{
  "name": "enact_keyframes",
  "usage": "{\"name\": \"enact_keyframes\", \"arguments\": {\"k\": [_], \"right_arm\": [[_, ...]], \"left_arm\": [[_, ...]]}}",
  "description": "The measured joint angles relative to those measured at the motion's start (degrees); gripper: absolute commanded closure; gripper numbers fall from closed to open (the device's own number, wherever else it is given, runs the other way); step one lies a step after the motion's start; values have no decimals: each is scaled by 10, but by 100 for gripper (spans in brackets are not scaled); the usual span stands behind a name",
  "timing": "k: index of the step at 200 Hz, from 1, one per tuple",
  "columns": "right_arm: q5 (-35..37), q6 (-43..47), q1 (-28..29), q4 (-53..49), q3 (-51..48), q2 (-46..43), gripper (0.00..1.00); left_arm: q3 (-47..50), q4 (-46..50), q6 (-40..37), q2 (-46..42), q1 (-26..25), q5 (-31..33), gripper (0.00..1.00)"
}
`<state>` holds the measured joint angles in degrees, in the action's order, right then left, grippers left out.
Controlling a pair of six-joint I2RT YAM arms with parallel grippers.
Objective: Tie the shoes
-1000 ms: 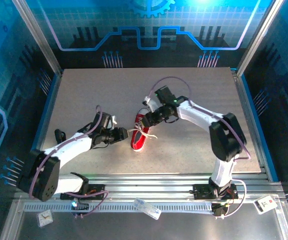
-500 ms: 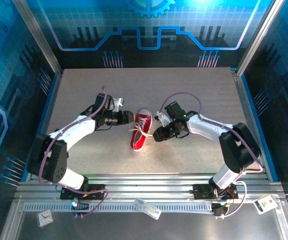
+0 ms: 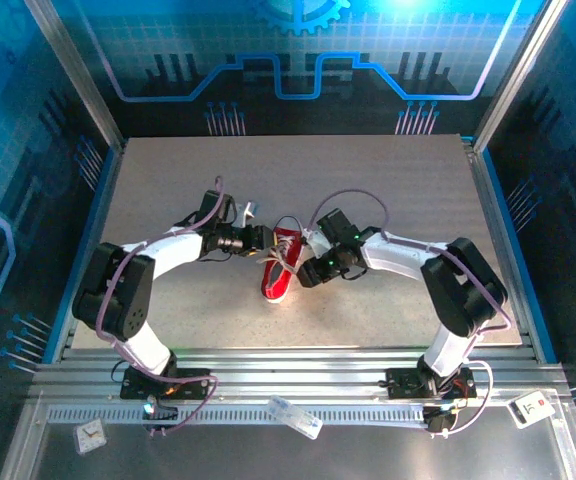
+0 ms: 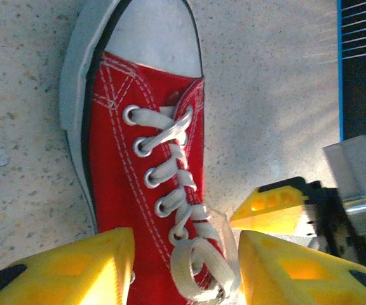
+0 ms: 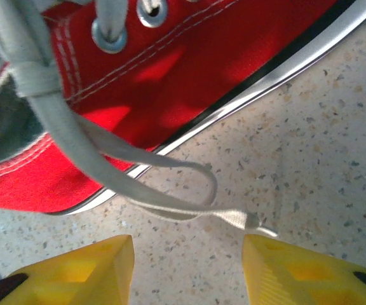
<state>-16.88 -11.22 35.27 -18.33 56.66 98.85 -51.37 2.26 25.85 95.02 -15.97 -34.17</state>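
The shoe [image 3: 280, 266] lies on its sole on the table [image 3: 388, 190], between the two grippers.

In the left wrist view its heel end points toward the camera and its white toe cap [image 4: 154, 35] points away. The laces [image 4: 176, 190] cross up the eyelets and end in a loose loop at the top of the tongue. That loop and the upper part of the shoe sit in the gap of the left gripper [image 4: 186, 236]. Its jaws are spread to either side of the shoe, and no clamp on it can be seen.

Just past that gripper's right-hand jaw, a finger [image 4: 272, 204] of the right gripper [image 5: 188, 240] shows close beside the shoe. The right jaws are also spread with nothing between them but bare table. Just ahead of their gap a slack lace end [image 5: 170, 206] curls on the table beside the shoe's white sole edge. Its tip lies nearer the right-hand jaw.
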Motion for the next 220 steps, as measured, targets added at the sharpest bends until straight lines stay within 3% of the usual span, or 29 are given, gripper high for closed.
{"name": "enact_keyframes", "arguments": {"k": [64,107,122,164,220], "right_arm": [[27,3,0,13,4,0,51],[41,12,-11,-11,36,-3,49],[43,20,-21,-28,86,13,49],[47,40,-27,-45,271,143,49],[80,59,-23,-82,346,233,51]], "left_arm": [[0,-11,11,15,-1,-9,54],[0,-14,12,25,-5,-17,88],[0,-18,17,25,-7,-17,95],[32,-67,38,10,-7,-12,99],[134,-170,102,-43,-7,46,100]]}}
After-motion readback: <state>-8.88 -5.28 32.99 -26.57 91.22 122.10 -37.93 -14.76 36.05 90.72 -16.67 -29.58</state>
